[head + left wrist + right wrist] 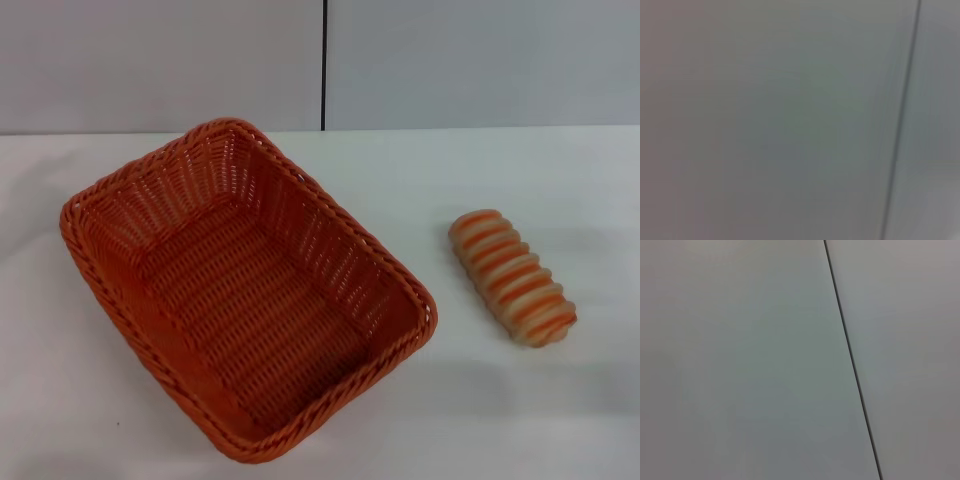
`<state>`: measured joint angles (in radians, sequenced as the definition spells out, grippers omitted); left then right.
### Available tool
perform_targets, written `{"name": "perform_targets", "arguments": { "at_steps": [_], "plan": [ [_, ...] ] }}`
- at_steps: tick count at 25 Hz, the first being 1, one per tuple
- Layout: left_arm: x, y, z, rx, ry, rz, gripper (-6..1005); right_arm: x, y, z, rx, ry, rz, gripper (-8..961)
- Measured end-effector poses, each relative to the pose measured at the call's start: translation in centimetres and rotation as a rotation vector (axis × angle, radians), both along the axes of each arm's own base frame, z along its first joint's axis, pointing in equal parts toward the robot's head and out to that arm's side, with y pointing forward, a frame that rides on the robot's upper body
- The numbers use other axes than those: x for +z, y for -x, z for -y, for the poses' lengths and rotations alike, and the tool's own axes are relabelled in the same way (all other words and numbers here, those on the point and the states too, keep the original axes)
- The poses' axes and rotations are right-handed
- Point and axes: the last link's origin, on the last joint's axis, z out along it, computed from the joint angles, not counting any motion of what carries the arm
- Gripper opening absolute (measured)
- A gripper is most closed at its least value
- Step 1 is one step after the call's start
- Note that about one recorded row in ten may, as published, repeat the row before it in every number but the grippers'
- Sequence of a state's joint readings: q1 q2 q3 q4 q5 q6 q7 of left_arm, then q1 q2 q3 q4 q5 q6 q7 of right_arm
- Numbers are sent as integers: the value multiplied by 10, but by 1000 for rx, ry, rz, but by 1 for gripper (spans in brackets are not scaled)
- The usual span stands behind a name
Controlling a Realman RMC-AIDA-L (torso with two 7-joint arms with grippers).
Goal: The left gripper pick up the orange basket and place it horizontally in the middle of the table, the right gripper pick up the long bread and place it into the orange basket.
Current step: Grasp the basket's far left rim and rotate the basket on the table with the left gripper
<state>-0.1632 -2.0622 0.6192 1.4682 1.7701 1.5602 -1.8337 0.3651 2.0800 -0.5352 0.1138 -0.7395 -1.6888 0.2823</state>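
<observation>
In the head view the orange basket sits on the left half of the white table, turned at a slant with its long side running from far left to near right. It holds nothing. The long bread, cream with orange-brown stripes, lies to the right of the basket, apart from it. Neither the left gripper nor the right gripper shows in any view. Both wrist views show only a plain grey wall panel with a dark seam.
A grey wall with a vertical dark seam stands behind the table's far edge. Bare tabletop lies between the basket and the bread and along the front right.
</observation>
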Motion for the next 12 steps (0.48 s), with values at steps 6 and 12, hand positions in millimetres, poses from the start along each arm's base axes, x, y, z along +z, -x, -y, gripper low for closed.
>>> {"name": "perform_targets", "arguments": {
  "at_steps": [6,12],
  "plan": [
    [-13,-42,-23,11,137,-190,755,0,0,1,2,2,-10,742],
    [-52,-82,-42,16,299,-470,754,0,-1,2,5,4,-26,742]
  ]
}}
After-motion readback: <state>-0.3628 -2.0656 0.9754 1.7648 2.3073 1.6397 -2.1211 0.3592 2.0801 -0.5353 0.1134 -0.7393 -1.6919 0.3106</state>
